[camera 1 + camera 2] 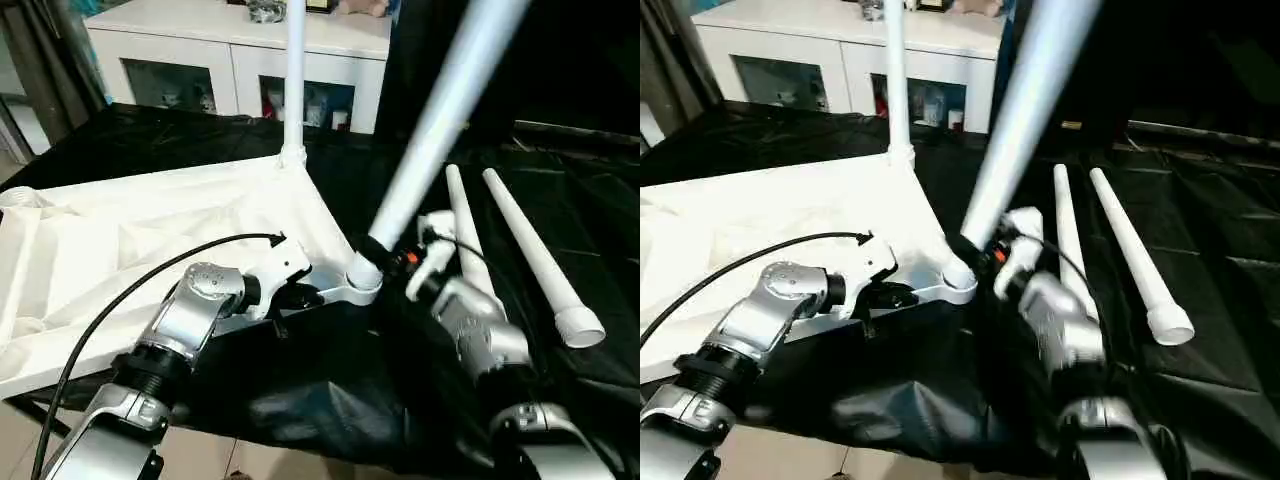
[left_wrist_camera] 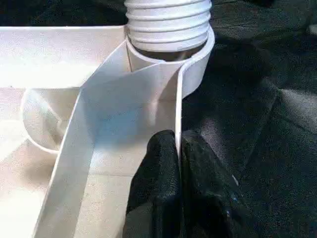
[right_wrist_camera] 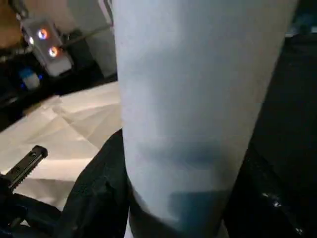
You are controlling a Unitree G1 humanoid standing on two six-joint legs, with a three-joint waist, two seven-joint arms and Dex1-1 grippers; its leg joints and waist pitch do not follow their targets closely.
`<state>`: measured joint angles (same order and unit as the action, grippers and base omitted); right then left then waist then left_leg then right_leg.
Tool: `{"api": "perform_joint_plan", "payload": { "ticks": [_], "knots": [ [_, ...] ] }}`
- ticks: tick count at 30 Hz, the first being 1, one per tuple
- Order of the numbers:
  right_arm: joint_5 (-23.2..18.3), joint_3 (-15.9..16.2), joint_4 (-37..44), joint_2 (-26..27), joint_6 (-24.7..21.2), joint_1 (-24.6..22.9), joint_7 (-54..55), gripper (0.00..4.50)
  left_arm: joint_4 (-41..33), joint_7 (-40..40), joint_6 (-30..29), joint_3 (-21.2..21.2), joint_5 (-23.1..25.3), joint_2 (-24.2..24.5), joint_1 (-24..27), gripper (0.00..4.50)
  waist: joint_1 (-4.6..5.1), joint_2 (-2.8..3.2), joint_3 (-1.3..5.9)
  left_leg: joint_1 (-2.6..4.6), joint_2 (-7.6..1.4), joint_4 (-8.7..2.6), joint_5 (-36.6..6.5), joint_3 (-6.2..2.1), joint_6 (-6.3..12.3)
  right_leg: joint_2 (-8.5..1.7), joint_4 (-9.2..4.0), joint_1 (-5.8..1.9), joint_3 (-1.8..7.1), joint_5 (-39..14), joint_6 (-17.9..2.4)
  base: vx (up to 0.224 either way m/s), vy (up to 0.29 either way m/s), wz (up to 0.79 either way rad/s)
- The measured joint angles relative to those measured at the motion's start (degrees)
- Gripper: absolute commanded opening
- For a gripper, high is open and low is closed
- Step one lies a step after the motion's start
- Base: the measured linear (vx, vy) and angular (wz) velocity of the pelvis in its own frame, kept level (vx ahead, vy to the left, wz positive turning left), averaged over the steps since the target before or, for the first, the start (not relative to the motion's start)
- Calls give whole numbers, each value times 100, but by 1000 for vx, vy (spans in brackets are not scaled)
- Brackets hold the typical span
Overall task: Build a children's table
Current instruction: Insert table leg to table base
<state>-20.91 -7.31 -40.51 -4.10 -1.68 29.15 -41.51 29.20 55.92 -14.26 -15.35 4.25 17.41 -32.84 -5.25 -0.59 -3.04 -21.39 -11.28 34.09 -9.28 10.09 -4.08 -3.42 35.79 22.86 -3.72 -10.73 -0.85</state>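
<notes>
A: Where is the table top?

B: Upside down on the black cloth, ribs up. One leg stands upright in the far corner. A second leg leans with its threaded end at the socket of the near corner, not yet seated, as far as I can judge.

A: And the grippers?

B: The left gripper is pinched on the thin rim wall just beside that socket, one black finger on each side. The right gripper is clamped round the leaning leg close above the socket.

A: The other legs?

B: Two spare legs lie on the cloth beyond the socket, side by side.

A: How will the parts handle?

B: Light, hollow plastic, I would guess: stiff along the tube, smooth and likely slippery. Holding low near the thread looks sensible for turning it in. The rim wall seems thin and may flex, so the top could shift if the leg is pushed sideways.
</notes>
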Motion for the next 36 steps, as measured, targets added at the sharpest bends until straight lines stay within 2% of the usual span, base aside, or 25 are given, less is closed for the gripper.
{"api": "perform_joint_plan", "payload": {
  "ticks": [4, 7, 11, 13, 20, 24, 31, 36],
  "knots": [
    [17, 4, 11, 48, 339, -141, 26, 192, 84, -33, 92, -25, 0, -33, -20, 0, -11, 18, 11, 1, 4, -10, 0, 0, 0, -2, -6, -1, -1, 0, 1, 0, 0, 0],
    [157, 153, 110, 45, 658, -263, 58, 192, 84, -33, 112, -36, -1, -36, -20, 0, -25, 23, 13, 1, 6, -20, 0, -1, 0, -3, -13, -2, -1, -1, 2, 0, 0, 0],
    [502, 431, 189, -86, 826, -254, 43, 192, 92, -34, 180, -67, 2, 4, -17, 0, -18, 22, 13, 2, 6, -21, 0, -1, 0, -2, -15, -2, -1, -1, 2, 0, 0, 0],
    [735, 698, 232, -306, 741, -138, -111, 192, 94, -31, 249, -104, 8, 71, -11, 0, -4, 18, 14, 2, 6, -22, 0, -1, 0, -2, -17, -3, -2, -1, 3, 0, 0, 0],
    [830, 966, 214, -571, 131, 227, -589, 191, 39, 186, 309, -171, 13, 253, -7, 0, 12, 5, 16, 5, 6, -37, 0, -4, 0, 0, -21, -2, -5, -2, 4, 0, 0, 0],
    [820, 1070, 163, -738, -240, 394, -981, 191, 25, 315, 381, -253, 12, 322, -15, 0, 8, -43, 47, 4, 6, -61, 0, -3, 0, 2, -53, -6, -8, -1, 0, 0, 0, 0],
    [949, 1328, 75, -1011, -309, 525, -1610, 191, 26, 529, 596, -359, 7, 441, -5, 0, -6, -100, 82, 13, 6, -88, -2, 1, 3, 3, -72, -16, -12, 3, -25, 0, 0, 0],
    [1041, 1533, 210, -1154, -242, 393, -1991, 191, 22, 693, 764, -434, 6, 499, 42, 0, -68, -124, 97, 46, 6, -96, -5, 1, 5, 2, -83, -54, -13, -24, 7, 0, 0, 0]
  ]
}}
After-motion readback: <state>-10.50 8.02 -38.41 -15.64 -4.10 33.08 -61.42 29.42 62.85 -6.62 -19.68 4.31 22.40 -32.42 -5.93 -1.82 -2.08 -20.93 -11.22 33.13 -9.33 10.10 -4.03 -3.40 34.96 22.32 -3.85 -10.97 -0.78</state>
